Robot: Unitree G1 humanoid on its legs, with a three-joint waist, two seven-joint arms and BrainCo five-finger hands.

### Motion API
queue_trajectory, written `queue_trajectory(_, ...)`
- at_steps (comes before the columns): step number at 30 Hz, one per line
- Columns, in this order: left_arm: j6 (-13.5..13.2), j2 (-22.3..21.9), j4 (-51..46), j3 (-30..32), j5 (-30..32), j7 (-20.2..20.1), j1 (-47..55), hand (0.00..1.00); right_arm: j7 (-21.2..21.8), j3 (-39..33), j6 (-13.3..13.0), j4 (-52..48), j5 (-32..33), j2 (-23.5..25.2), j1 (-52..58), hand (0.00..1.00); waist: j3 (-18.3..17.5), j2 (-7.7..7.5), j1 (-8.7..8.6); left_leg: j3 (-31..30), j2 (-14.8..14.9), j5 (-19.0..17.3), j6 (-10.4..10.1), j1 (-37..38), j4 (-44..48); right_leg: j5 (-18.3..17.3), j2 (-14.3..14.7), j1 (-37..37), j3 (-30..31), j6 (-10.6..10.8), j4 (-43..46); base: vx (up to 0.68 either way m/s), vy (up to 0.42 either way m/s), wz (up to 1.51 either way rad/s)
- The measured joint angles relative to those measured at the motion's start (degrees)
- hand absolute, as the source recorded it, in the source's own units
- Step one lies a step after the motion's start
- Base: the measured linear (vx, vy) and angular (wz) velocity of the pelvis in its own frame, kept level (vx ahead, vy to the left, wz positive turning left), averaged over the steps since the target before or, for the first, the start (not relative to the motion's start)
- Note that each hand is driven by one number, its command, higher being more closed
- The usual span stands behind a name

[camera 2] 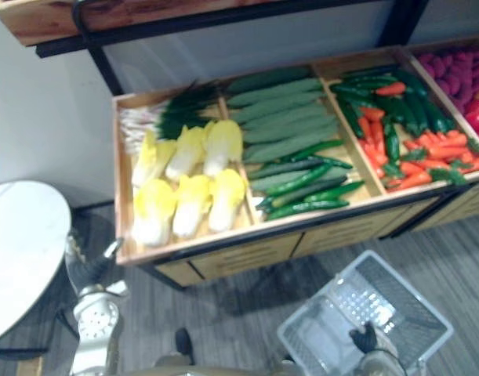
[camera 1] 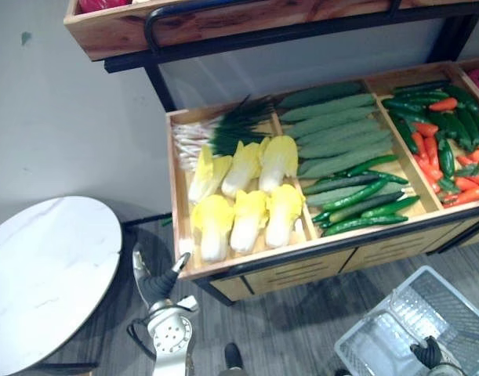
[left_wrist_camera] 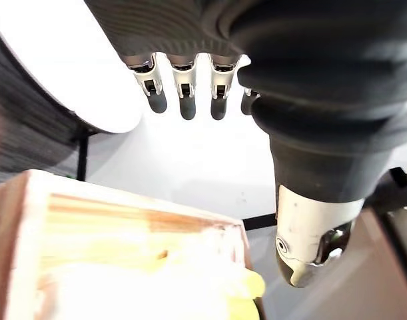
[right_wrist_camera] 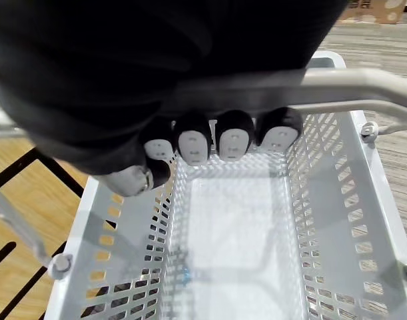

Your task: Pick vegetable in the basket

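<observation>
Progress: nothing is picked yet; the basket is empty, so the whole task is left.
Task's thing: the vegetables lie in the wooden stand. Cabbages and green onions fill its left compartment, cucumbers the middle one, and red and green chillies the one to the right.
Left hand: the left hand hovers just off the stand's front left corner, with its fingers relaxed and its thumb apart, holding nothing.
Right hand: the right hand has its fingers curled round the basket's handle and holds the basket low, in front of the stand's right end.
Nearest pick: judging by position, the front row of cabbages is closest to the free hand.
Edges: the stand's raised front rim and its dividers must be cleared on the way in and out.
Overhead: an upper shelf overhangs the back, so the room for lifting is better toward the front.
Left side: a round white surface stands near the left arm and narrows its swing.
Path to basket: the floor between the stand and the basket looks open.
</observation>
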Motion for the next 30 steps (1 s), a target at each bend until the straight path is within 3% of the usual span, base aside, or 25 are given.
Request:
queue_trajectory(6, 0.52, 0.50, -0.87, -0.82, 0.55, 1.10, -1.15, 0.00, 0.02, 0.20, 0.15, 0.25, -0.07, 0.82, -0.04, 1.00, -0.19, -0.31, -1.39, 0.45, -0.32, -1.21, 0.61, 0.66, -0.02, 1.63, -0.03, 0.01, 1.68, 0.33, -1.92, -0.04, 0.010, -0.13)
queue_trajectory(8, 1.33, 0.61, 2.11, -1.05, 0.61, 1.97, -2.64, 0.00, 0.12, 0.21, 0.37, -0.19, -0.18, 0.51, 0.30, 1.00, -0.48, 0.09, -1.58, 1.72, 0.08, -4.30, 0.20, 1.57, -0.02, 2.14, 0.34, -0.11, 2.92, 0.71, -2.42, -0.03, 0.040, -0.31)
queue_trajectory(13, 3.30, 4.08, 11.92, -0.81, 2.02, 2.04, -6.74, 0.00, 0.59, 3.37, 0.47, -2.50, -0.59, 0.70, 0.81, 1.00, -0.81, -0.23, -2.92, 4.62, -1.01, -6.16, -0.43, 2.07, -0.04, 4.51, -0.15, -0.39, 6.05, 1.03, -5.91, -0.01, 0.038, -0.29)
queue_trajectory(16, 3.96, 4.69, 18.28, -0.12, 2.11, 2.71, -9.67, 0.00, 0.64, 4.75, 0.48, -3.43, -0.60, 0.70, 0.87, 1.00, -0.87, -0.49, -3.14, 5.81, -1.03, -6.35, -0.74, 2.11, -0.04, 5.15, -0.07, -1.16, 7.30, 0.75, -6.38, 0.03, 0.000, -0.23)
queue_trajectory(26, 5.95, 4.85, 22.83, -0.01, 4.58, 5.70, -12.22, 0.00, 0.27, 6.97, 0.44, -3.41, -0.68, 0.59, -0.25, 1.00, -0.77, -1.32, -3.35, 6.45, -1.04, -6.39, -0.77, 2.85, -0.02, 5.54, 0.01, -1.93, 9.19, 1.02, -6.41, 0.07, -0.015, -0.12)
queue_trajectory(30, 6.38, 5.09, 24.92, -0.05, 4.96, 6.76, -13.54, 0.00, 0.13, 7.53, 0.19, -3.31, -0.69, 0.60, -1.09, 1.00, -0.72, -1.40, -4.23, 6.45, -1.04, -6.39, -0.78, 2.88, -0.03, 5.54, 0.01, -2.06, 9.48, 1.01, -6.41, 0.01, -0.008, -0.03)
